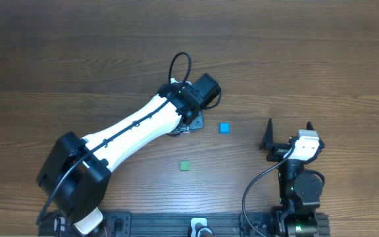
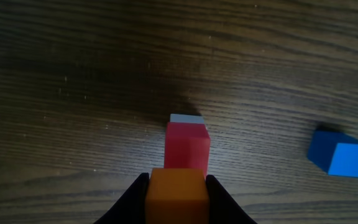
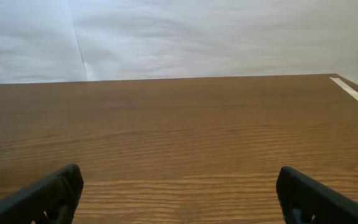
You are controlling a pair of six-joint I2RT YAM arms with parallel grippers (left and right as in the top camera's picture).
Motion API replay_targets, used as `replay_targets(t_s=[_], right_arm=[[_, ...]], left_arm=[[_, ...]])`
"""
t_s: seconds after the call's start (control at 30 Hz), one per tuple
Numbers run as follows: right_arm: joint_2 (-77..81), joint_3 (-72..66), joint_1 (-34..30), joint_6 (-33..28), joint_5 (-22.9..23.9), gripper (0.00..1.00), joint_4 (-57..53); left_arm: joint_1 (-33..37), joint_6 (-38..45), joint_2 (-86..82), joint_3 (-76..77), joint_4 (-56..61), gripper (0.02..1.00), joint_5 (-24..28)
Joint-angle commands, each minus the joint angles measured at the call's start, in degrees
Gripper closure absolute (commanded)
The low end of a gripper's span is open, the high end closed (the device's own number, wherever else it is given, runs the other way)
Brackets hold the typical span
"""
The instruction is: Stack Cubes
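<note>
Left hand (image 2: 176, 202) clamped on orange cube (image 2: 176, 186), held right by the red cube (image 2: 188, 146) near mid table (image 1: 308, 52); can't tell if the two touch. Blue cube (image 1: 224, 127) apart on the right arm's side, green cube (image 1: 185, 166) nearer the bases. Right hand (image 1: 289, 126) wide open, empty, close to its base

top: even light | left wrist: dim (shadowed table (image 2: 73, 74))
</note>
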Motion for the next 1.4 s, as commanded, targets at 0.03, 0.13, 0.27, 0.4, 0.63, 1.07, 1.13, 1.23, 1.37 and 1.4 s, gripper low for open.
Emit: replay_targets(t_s=[0.03, 0.13, 0.27, 0.4, 0.63, 1.07, 1.13, 1.23, 1.37, 1.4], right_arm=[[-0.5, -0.5, 0.0, -0.3, -0.5, 0.007, 0.1], [-0.5, -0.5, 0.0, -0.3, -0.5, 0.007, 0.1], [-0.5, -0.5, 0.0, -0.3, -0.5, 0.007, 0.1], [-0.5, -0.5, 0.0, -0.3, -0.5, 0.009, 0.1], [-0.5, -0.5, 0.0, -0.3, -0.5, 0.009, 0.1], [-0.5, -0.5, 0.0, -0.3, -0.5, 0.007, 0.1], [-0.5, -0.5, 0.0, -0.3, -0.5, 0.007, 0.1], [-0.5, -0.5, 0.0, -0.3, -0.5, 0.009, 0.1], [-0.5, -0.5, 0.0, -0.3, -0.5, 0.009, 0.1], [-0.5, -0.5, 0.0, -0.3, -0.5, 0.009, 0.1]], left_arm=[[0.1, -0.6, 1.6, -0.3, 0.5, 0.884, -0.5], [0.1, -0.6, 2.4, -0.3, 1.5, 0.884, -0.5], [0.1, -0.7, 3.2, -0.3, 2.5, 0.879, -0.7], [0.1, -0.7, 3.3, -0.3, 3.4, 0.882, -0.8], [0.1, -0.6, 3.3, -0.3, 3.3, 0.877, -1.1], [0.1, -0.7, 2.8, -0.3, 2.8, 0.873, -1.2], [0.1, -0.7, 2.5, -0.3, 2.8, 0.875, -1.3], [0.1, -0.7, 2.1, -0.3, 2.8, 0.873, -1.5], [0.1, -0.7, 2.0, -0.3, 2.8, 0.875, -1.7], [0.1, -0.7, 2.0, -0.3, 2.8, 0.875, -1.8]])
